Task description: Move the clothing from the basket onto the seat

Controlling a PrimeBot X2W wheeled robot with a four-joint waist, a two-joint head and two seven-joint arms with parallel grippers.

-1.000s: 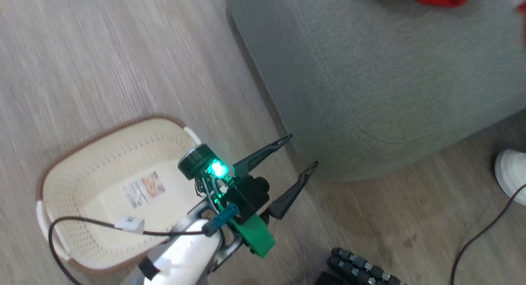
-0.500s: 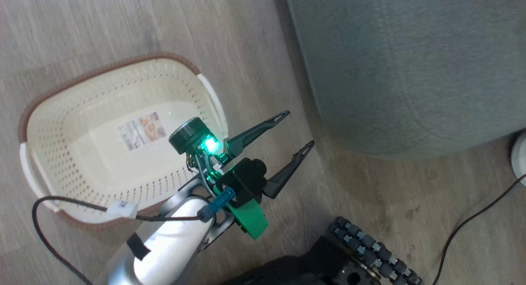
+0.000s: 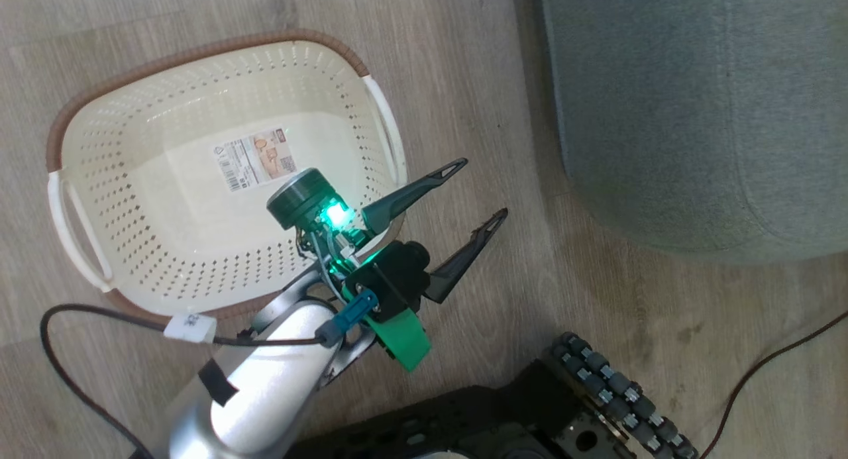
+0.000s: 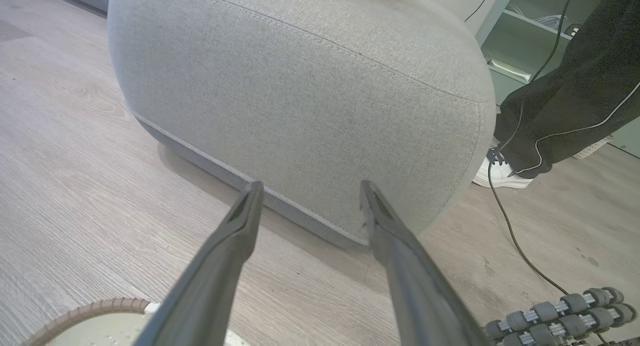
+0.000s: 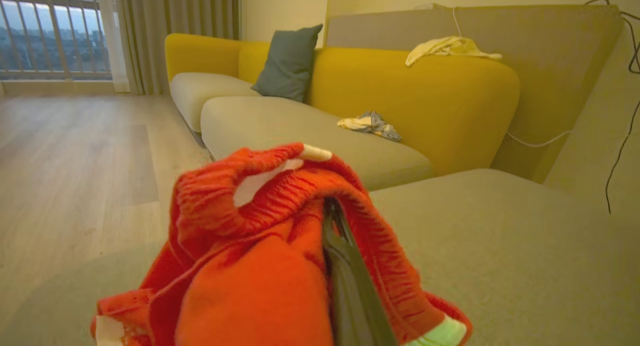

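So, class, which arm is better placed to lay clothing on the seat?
Right: the right gripper is shut on the clothing over the seat; the left gripper hangs open, empty, by the basket.

You see a cream basket (image 3: 106, 181), brown-rimmed and dotted with holes. The clothing (image 5: 240, 271) is red with white, the seat (image 4: 300, 86) grey

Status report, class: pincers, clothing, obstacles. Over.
Left pincer open, empty, by basket. Right pincer shut on red clothing over seat. Person's leg beside seat.

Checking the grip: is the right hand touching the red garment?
Touching. The right wrist view shows the red garment bunched around the shut right hand, fabric against its fingers.
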